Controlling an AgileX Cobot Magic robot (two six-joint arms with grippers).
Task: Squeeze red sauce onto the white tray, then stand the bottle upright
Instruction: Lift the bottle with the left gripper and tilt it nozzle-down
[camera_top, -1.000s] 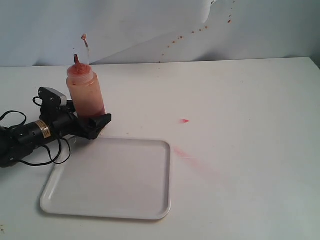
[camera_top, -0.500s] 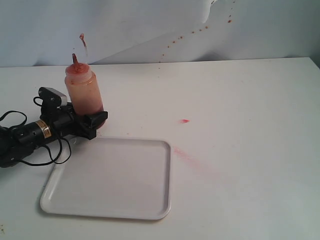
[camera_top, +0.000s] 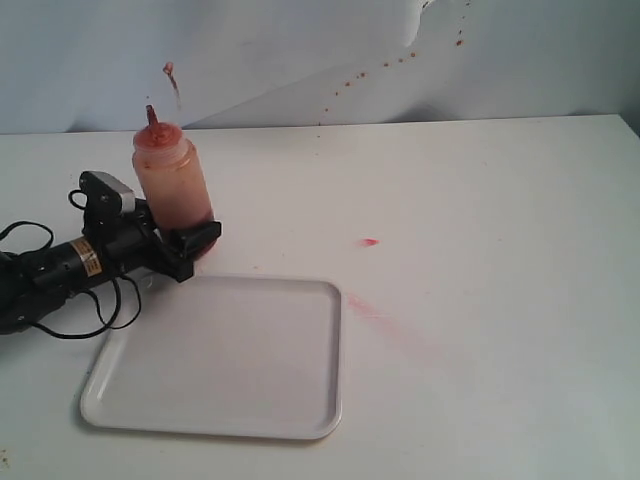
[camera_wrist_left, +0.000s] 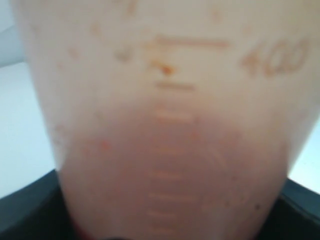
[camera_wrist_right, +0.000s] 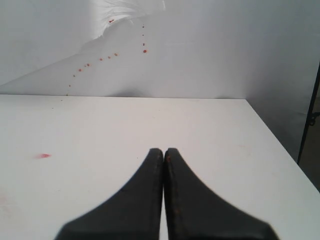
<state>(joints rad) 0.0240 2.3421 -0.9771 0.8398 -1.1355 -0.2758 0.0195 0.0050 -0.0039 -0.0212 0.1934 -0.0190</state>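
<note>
The left gripper (camera_top: 195, 240) has its fingers clamped low on the near-upright bottle (camera_top: 172, 180) (just beside the white tray (camera_top: 225, 350)); the right gripper (camera_wrist_right: 164, 153) fingers are pressed together.

Faint pink smear (camera_top: 368, 308) on the white table (camera_top: 500, 200), seemingly reddish specks (camera_top: 385, 66) on the backdrop (camera_top: 540, 60)

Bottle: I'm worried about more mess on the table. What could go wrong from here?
1. The left hand grips the bottle only near its base, so the tall body may tip or slip when tilted.
2. The nozzle is uncapped and the bottle is beside the tray, not over it. A squeeze now would likely hit the table, which already has a red spot.
</note>
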